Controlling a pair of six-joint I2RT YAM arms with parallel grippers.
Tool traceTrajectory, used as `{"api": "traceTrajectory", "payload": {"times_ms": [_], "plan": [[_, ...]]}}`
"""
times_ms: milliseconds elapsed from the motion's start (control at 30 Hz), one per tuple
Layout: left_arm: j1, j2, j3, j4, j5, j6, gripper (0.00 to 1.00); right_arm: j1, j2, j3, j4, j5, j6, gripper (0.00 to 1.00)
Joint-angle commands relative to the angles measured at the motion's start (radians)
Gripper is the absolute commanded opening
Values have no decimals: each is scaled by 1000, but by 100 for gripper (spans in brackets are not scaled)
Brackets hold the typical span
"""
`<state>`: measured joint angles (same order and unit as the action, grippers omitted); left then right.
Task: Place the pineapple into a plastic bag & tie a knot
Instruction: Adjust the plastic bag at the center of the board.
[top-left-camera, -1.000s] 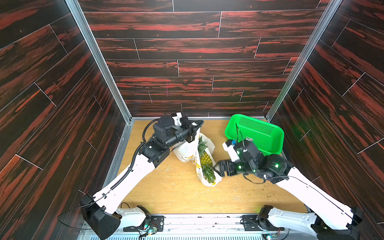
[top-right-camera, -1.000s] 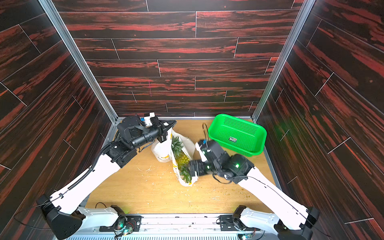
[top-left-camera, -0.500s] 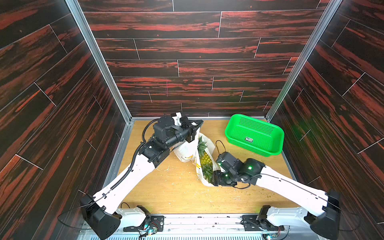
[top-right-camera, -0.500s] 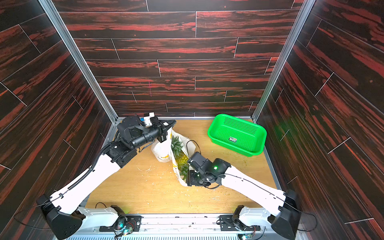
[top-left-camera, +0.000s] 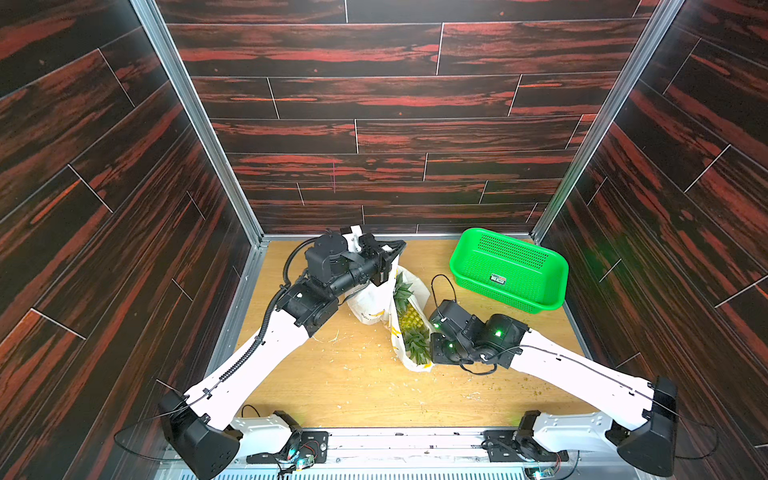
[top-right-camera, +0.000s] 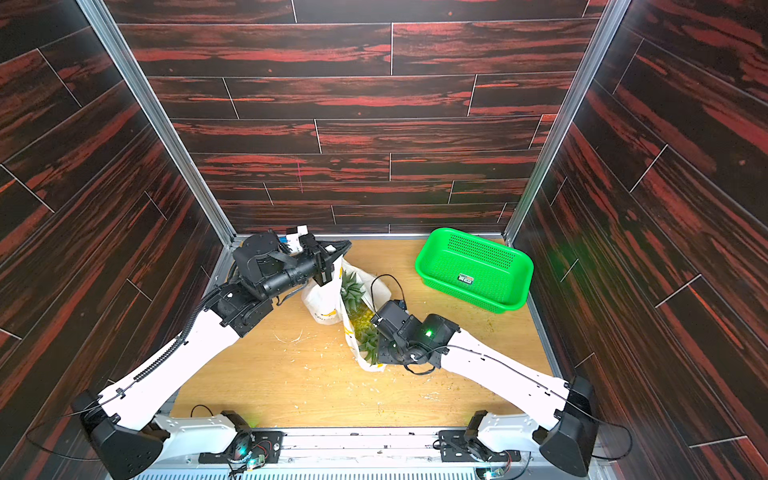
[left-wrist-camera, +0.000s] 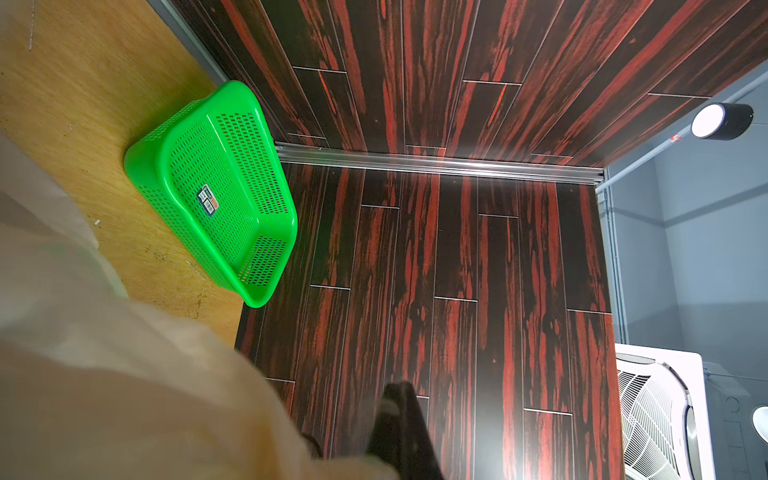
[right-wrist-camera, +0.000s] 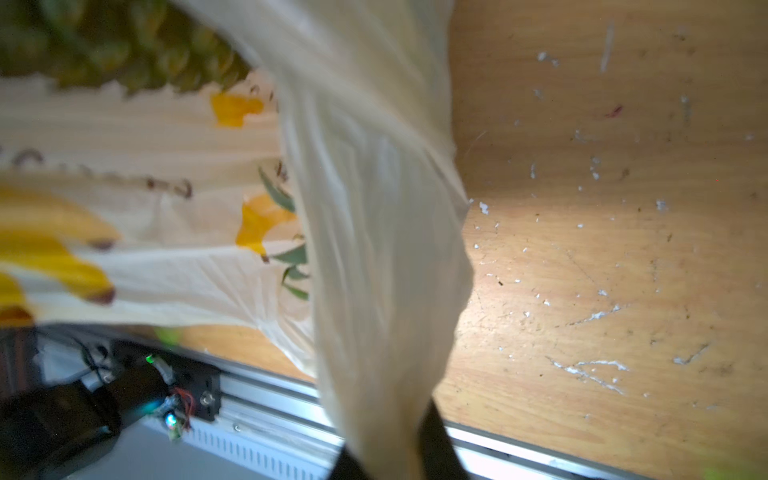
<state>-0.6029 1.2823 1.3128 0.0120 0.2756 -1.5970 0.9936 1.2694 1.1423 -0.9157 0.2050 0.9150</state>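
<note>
The white plastic bag (top-left-camera: 370, 309) (top-right-camera: 322, 305) lies on the wooden floor with its mouth open. The pineapple (top-left-camera: 409, 322) (top-right-camera: 360, 322) lies inside it, crown towards the back wall. My left gripper (top-left-camera: 390, 264) (top-right-camera: 328, 268) is shut on the bag's far end and holds it up. One dark finger (left-wrist-camera: 401, 432) shows beside blurred bag plastic (left-wrist-camera: 104, 374) in the left wrist view. My right gripper (top-left-camera: 433, 351) (top-right-camera: 384, 353) (right-wrist-camera: 386, 461) is closing on a gathered strip of the bag (right-wrist-camera: 374, 249) at its near end, with the pineapple (right-wrist-camera: 124, 45) close by. No knot is in view.
A green perforated basket (top-left-camera: 511, 270) (top-right-camera: 473, 270) (left-wrist-camera: 216, 195) stands at the back right near the corner. Small white and green scraps litter the floor (top-left-camera: 357, 374). Dark wood-pattern walls close in three sides, and a metal rail (right-wrist-camera: 270, 399) runs along the front edge.
My right arm moved down at the bag's near end and is closing on the plastic there. The left arm and the bag's far end have stayed put.
</note>
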Motion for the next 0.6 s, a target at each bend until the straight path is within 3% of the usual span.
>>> {"api": "traceTrajectory", "payload": {"times_ms": [0,133,267,367,567], "plan": [[5,-56,-7,25,-19,15,0,6,-26,34,-38,57,4,0],[12,-80,22,-112,-16,161,0,6,-71,123,-82,118,-22,0],[15,-82,154,-537,-123,619,0,4,-108,280,-64,211,-90,0],[15,-61,255,-776,-168,841,0,5,-106,378,-17,268,-160,0],[15,42,544,-1131,-46,1134,0,-9,-68,513,155,313,-344,0]]}}
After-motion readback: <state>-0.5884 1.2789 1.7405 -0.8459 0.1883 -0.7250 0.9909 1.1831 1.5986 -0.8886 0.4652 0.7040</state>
